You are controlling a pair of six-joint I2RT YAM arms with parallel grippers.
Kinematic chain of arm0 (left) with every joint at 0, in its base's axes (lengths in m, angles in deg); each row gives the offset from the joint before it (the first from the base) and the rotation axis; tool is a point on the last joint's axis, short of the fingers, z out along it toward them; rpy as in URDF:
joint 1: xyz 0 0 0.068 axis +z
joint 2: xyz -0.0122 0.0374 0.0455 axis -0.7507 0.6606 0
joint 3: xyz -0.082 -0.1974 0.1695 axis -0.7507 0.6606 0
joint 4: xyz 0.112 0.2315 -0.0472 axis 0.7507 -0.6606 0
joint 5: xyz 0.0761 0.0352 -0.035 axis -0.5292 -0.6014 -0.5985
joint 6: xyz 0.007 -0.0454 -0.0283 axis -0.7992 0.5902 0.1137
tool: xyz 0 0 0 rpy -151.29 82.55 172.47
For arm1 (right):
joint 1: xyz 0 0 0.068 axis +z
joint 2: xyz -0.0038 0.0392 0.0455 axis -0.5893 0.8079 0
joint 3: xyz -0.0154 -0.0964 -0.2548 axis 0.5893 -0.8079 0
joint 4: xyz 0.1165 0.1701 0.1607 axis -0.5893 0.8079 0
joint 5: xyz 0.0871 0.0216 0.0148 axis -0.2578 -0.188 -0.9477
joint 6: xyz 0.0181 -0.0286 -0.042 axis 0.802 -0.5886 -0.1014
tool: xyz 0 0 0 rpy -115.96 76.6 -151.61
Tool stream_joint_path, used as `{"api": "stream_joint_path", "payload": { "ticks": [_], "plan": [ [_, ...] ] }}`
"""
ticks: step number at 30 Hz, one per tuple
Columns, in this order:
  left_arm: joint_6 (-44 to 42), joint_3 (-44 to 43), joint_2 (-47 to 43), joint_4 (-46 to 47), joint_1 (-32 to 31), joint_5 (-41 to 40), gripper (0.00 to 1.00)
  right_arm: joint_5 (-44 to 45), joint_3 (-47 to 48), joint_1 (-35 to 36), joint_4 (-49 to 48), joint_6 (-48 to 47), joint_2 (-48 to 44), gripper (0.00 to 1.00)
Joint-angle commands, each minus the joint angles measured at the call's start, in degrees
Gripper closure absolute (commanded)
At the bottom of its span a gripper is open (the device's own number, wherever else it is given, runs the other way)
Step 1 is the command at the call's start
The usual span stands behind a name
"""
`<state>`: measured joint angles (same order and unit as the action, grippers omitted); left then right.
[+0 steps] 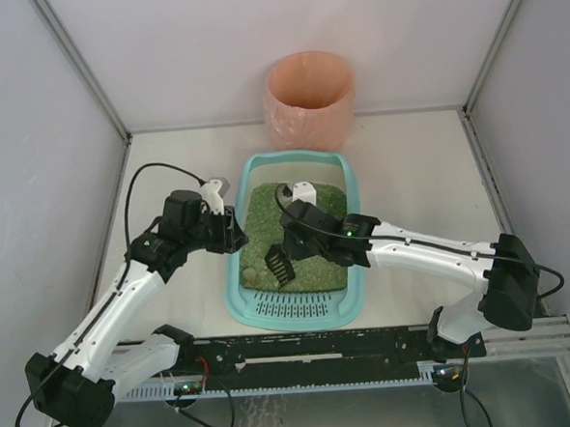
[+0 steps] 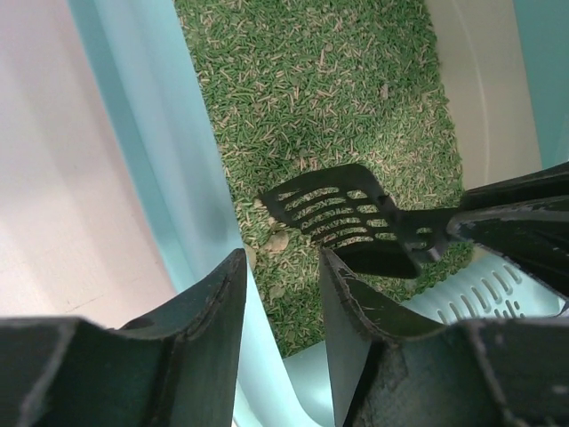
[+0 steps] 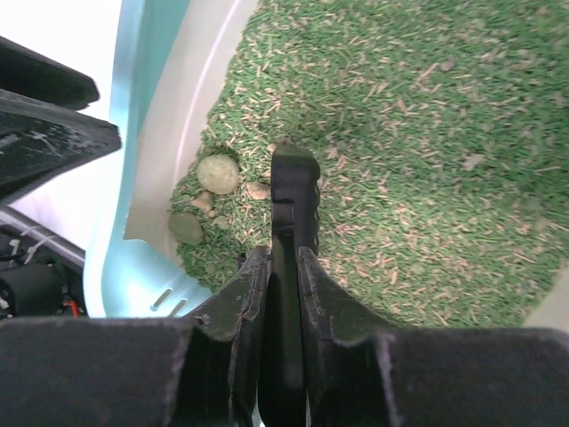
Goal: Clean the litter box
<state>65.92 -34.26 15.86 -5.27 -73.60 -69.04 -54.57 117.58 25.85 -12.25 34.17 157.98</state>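
Observation:
The teal litter box [image 1: 355, 219] lies mid-table, filled with green-brown granules, its slotted grate [image 1: 296, 310] at the near end. My left gripper [image 1: 230, 231] is partly open above the box's left rim [image 2: 156, 178]. My right gripper [image 1: 298, 234] is shut on the handle of a black slotted scoop [image 1: 278, 265]. The scoop head [image 2: 342, 213] hovers just over the granules near the left wall. In the right wrist view the scoop [image 3: 293, 191] is to the right of two rounded clumps [image 3: 218, 173] lying by the wall near the grate [image 3: 164, 298].
A round pink-orange bin [image 1: 309, 98] stands at the back against the wall, just behind the box. White enclosure walls close in on the left, the right and the back. The arms' base rail runs along the near edge.

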Motion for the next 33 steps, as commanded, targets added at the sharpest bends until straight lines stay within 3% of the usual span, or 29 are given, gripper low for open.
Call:
{"api": "stream_joint_path", "payload": {
  "ticks": [1, 6, 15, 23, 33],
  "plan": [
    [0.7, 0.6, 0.7, 1.5, -1.4, -0.4, 0.58, -6.7, -0.9, 0.5, -8.8, 3.5, 1.5, 1.00],
    [0.8, 1.2, 1.0, 1.2, -2.3, -0.5, 0.59, -7.1, -1.7, 0.3, -10.5, 6.9, 3.2, 1.00],
    [1.8, 2.4, 0.9, 0.2, -2.4, 0.0, 0.63, -3.0, -2.8, 0.4, -11.4, 22.3, 6.3, 1.00],
    [2.2, 2.4, 1.1, 0.2, -4.8, -0.3, 0.64, 0.8, -7.3, 1.0, -19.2, 34.0, 5.2, 1.00],
    [1.4, 2.0, 0.9, -0.8, -4.8, -0.9, 0.64, 5.9, -12.3, -2.3, -24.5, 35.1, 2.1, 1.00]
  ]
}}
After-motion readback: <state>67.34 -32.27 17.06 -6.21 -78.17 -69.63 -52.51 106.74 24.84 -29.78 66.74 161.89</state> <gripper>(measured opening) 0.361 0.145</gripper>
